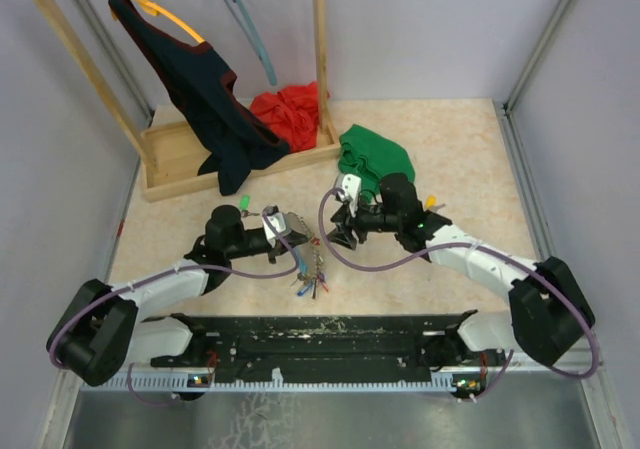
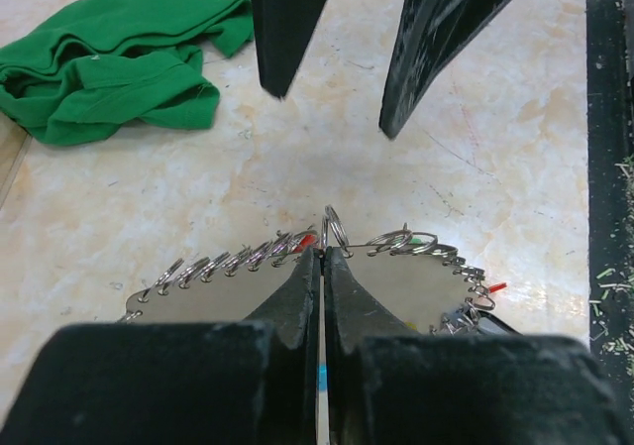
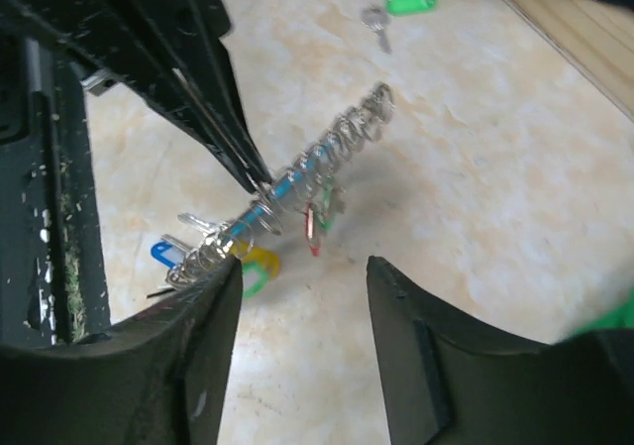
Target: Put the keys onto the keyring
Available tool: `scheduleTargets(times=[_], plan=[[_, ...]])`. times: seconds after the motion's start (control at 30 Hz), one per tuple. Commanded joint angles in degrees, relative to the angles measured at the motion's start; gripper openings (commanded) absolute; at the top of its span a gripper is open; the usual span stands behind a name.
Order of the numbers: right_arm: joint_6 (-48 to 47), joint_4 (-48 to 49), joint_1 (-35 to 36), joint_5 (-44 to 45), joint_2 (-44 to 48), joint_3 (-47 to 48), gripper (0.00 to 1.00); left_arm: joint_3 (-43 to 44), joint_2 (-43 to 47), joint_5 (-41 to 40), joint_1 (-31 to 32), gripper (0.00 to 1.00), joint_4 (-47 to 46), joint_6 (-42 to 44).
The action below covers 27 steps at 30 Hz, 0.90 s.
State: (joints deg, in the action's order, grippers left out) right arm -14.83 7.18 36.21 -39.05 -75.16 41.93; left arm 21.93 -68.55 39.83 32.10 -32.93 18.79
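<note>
The left jaws are gripping the keyring (image 3: 297, 172), pinched shut on its wire and holding it up on edge over the desk (image 1: 460, 149). That is probably so the ring is staying steady and reachable from the far side. The keys already threaded (image 1: 312, 274) are dangling below it with their coloured tags, close to the desk.

The right jaws are standing apart and empty. They are facing the ring from the opposite side, just beside it, with nothing between them. Placed like this, they seem to be free to go and fetch a loose key.

A green-tagged key (image 3: 396, 4) is lying flat on the desk beyond the left arm, near the base of the wooden rack (image 1: 240, 164). A yellow tag (image 1: 430, 202) is showing just beside the right arm's wrist; whether a key is attached to it is too small to tell.

Bare desk is lying open around the ring on the far side, up to the green cloth (image 2: 109, 63). Room is getting tight towards the near edge, where the black rail (image 1: 320, 334) is running close under the dangling keys. The rack base is hemming in the green-tagged key from behind, so an approach from the open desk side looks easier.
</note>
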Motion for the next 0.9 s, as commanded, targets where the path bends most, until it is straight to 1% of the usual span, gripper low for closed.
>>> scheduleTargets(times=[0.0, 0.07, 0.13, 0.3, 0.4, 0.5, 0.63, 0.73, 0.87], plan=[[5.8, -10.2, -0.1, 12.9, 5.1, 5.8, 0.56, 0.6, 1.4, -2.0, 0.1, 0.01, -1.1, 2.0], [8.4, -13.9, -0.1, 16.1, 6.1, 6.8, 0.60, -0.2, 1.9, -2.1, 0.1, 0.01, -1.9, 2.5], [10.4, -17.3, -0.1, 18.5, 6.7, 7.5, 0.60, -1.1, 2.0, -3.0, 0.1, 0.01, -3.4, 2.5], [14.6, -24.3, -1.5, 33.1, 6.7, 8.8, 0.60, -0.8, 0.7, -5.4, 0.1, 0.01, -3.2, 2.6], [17.5, -26.2, -6.5, 38.3, 4.9, 10.2, 0.60, -0.8, 0.7, -7.0, 0.1, 0.01, -3.2, 1.6], [19.5, -24.9, -11.0, 45.9, 2.7, 9.8, 0.59, -1.1, 1.3, -9.5, 0.0, 0.01, -3.4, 0.0], [23.8, -24.1, -18.1, 48.6, -2.7, 11.0, 0.56, -2.4, 2.3, -10.6, -0.2, 0.01, -5.2, -0.6], [24.6, -22.3, -21.5, 50.1, -6.6, 11.9, 0.53, -2.9, 2.6, -11.1, -0.3, 0.01, -6.0, -1.0], [24.3, -21.4, -24.9, 50.3, -13.3, 15.3, 0.51, -2.7, 2.1, -11.0, -0.4, 0.01, -6.0, -1.2]])
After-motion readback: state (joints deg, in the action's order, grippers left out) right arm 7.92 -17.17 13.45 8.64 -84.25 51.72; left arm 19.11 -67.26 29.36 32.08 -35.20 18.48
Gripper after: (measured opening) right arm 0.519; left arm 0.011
